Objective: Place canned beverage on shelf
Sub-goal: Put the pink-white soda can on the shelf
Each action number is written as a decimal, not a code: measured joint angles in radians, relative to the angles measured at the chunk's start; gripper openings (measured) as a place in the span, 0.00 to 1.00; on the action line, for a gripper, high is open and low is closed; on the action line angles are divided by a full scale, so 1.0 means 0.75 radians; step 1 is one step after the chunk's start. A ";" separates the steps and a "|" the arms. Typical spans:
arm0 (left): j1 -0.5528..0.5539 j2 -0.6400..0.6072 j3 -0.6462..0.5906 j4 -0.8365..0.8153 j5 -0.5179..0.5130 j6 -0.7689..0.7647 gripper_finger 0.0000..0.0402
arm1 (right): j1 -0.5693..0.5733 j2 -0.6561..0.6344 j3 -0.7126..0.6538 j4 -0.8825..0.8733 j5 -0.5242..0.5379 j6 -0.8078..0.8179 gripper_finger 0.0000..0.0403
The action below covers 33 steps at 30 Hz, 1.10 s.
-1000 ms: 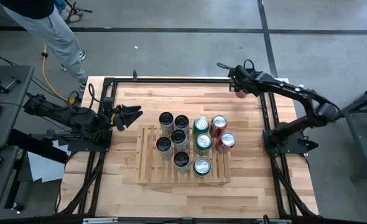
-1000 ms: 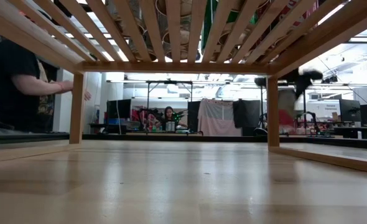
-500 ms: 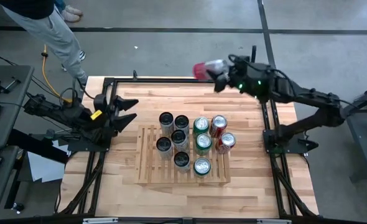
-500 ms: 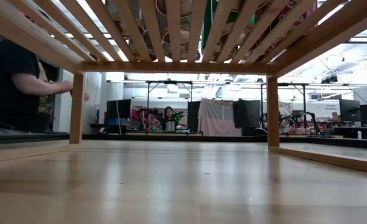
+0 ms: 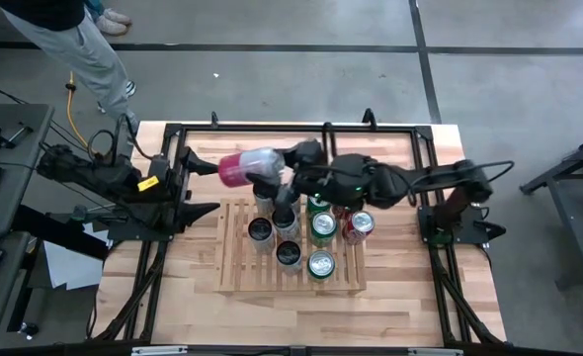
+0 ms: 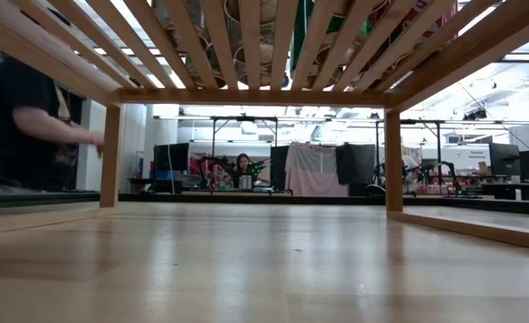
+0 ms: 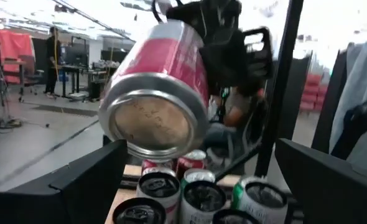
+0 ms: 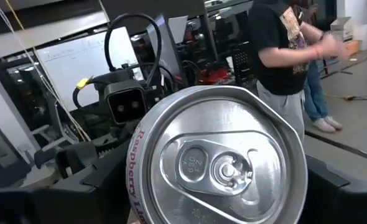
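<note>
A pink canned beverage (image 5: 244, 167) hangs level above the table's middle, with my right gripper (image 5: 280, 174) shut on it. Its bare bottom (image 7: 151, 123) faces my left gripper (image 5: 199, 184). That gripper stands open at the table's left, one finger on each side of the can's line and clear of it. The can's lid (image 8: 224, 163) faces my right wrist. Below lies the slatted wooden shelf (image 5: 234, 269), standing on legs on the tabletop. Several black, green and red cans (image 5: 319, 227) stand upright on its far part. My right gripper pinches the can's side walls near the lid end (image 7: 216, 55) between its two fingers. The fingers come level from the table's right and lie along the can. The can lies on its side, bottom toward the table's left, lifted clear above the standing cans.
A black frame rail (image 5: 272, 127) runs along the table's far edge and down both sides. A person (image 5: 74, 40) stands beyond the far left corner. The low view looks under the shelf's slats (image 6: 247, 45) and shows bare tabletop. The shelf's near left part (image 5: 242, 282) is free.
My right gripper has swung from the table's far right corner toward the left and risen, turning from downward to level. It carries the pink can lifted clear to above the shelf's far end. My left gripper has risen a little and rolled about its own line.
</note>
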 joint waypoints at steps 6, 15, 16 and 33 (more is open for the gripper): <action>-0.012 0.002 0.043 -0.062 -0.016 0.071 1.00 | 0.002 0.158 0.233 -0.116 0.021 0.022 0.72; -0.013 -0.004 0.043 -0.056 -0.022 0.056 1.00 | 0.023 0.204 0.283 -0.120 -0.006 0.061 0.72; -0.014 -0.003 0.043 -0.057 -0.015 0.049 1.00 | 0.030 0.205 0.283 -0.123 -0.003 0.052 0.72; -0.029 0.015 0.043 -0.044 -0.015 -0.006 1.00 | 0.132 0.189 0.329 -0.194 0.152 -0.185 0.72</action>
